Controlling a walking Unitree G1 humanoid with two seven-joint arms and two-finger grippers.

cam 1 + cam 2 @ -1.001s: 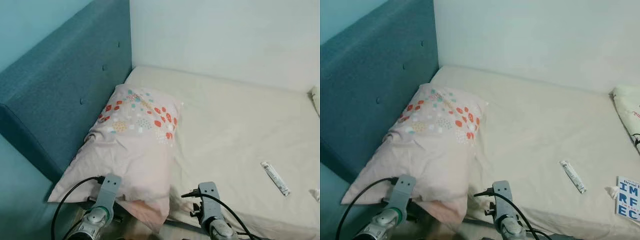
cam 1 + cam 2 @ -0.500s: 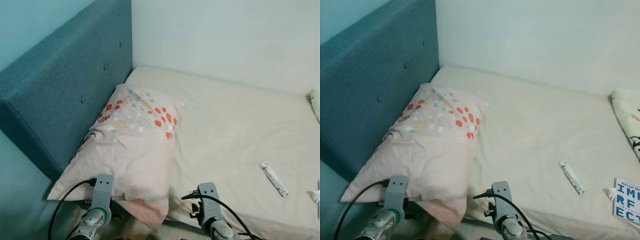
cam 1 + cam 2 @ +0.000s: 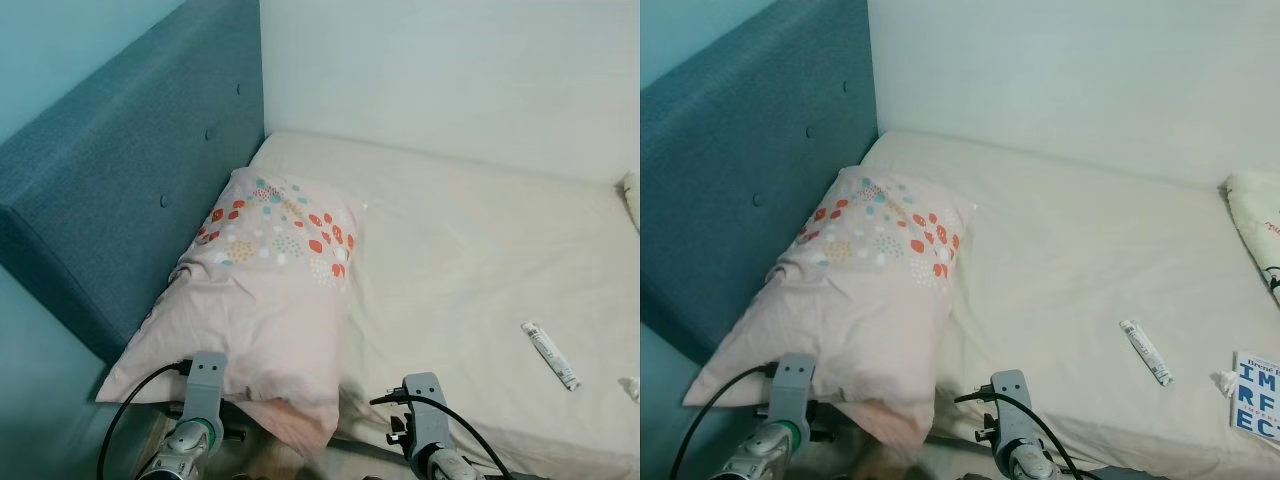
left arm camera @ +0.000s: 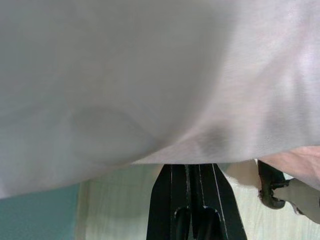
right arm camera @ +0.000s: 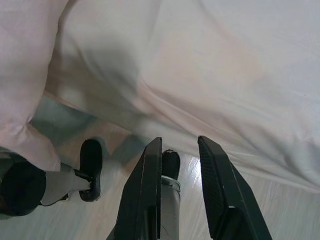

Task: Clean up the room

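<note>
Left gripper (image 4: 192,172): black fingers pressed together, tips tucked under the overhanging edge of the pillow (image 3: 265,290); whether any cloth is pinched between them cannot be made out, since the fabric covers the tips.
Right gripper (image 5: 182,165): fingers parted with a narrow gap, nothing between them; held low at the near edge of the bed (image 3: 470,260), above pale floor (image 5: 280,205).
Wrists: both silver wrists rise at the lower edge of the eye views, each with a black cable; the arms behind them are cut off.
Pillow: pale pink, with a cluster of red, orange and teal dots at its far end; lies lengthwise along the headboard (image 3: 120,180), its near corner hanging over the mattress edge.
Headboard: teal, padded, buttoned; stands to the robot's left.
Tube (image 3: 549,355): small, white, flat on the sheet to the right, well apart from the pillow; its print is too small to read.
Box (image 3: 1256,395): white with large blue letters, cut off by the frame; "IM", "RF", "EC" legible.
Second pillow (image 3: 1252,225): cream, printed, only a corner visible at the right edge.
Wall (image 3: 450,70): plain, pale, behind the bed.
</note>
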